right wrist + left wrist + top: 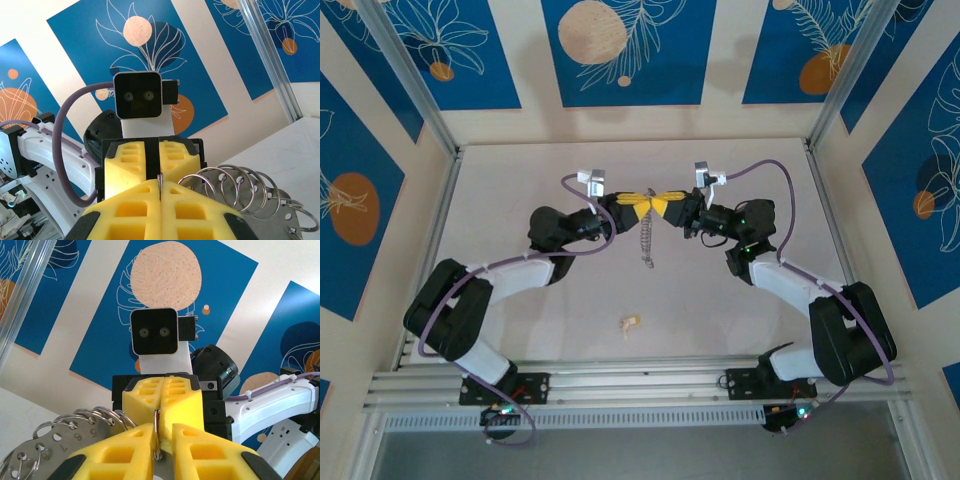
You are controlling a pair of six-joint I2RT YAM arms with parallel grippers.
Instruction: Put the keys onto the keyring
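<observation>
**Keyring (647, 240) pinched between both claws above the table**

The keyring hangs in the air at the middle of the table (500, 190), where the two arms meet nose to nose. In the top view it drops as a thin, bumpy grey strand from the point where the yellow fingers come together.

The left claw (645, 203) reaches in from the left. In its own wrist view, its fingers (115, 455) are drawn close together on a thin wire loop (157, 432) of the keyring. The loop stands upright in the narrow slot between them. To the left of the fingers sits a grey metal plate (45, 455) with numbered holes and small rings threaded along its edge.

The right claw (666, 206) comes in from the right, tip to tip with the left one. In the right wrist view its fingers (200, 210) are pressed together, with the same thin wire (160, 182) poking up from the seam. The coiled rings (235, 185) fan out to their right.

The key (631, 321), small and pale gold, lies alone on the table nearer the arm bases. It is well apart from both claws and just left of the hanging strand's line.
</observation>
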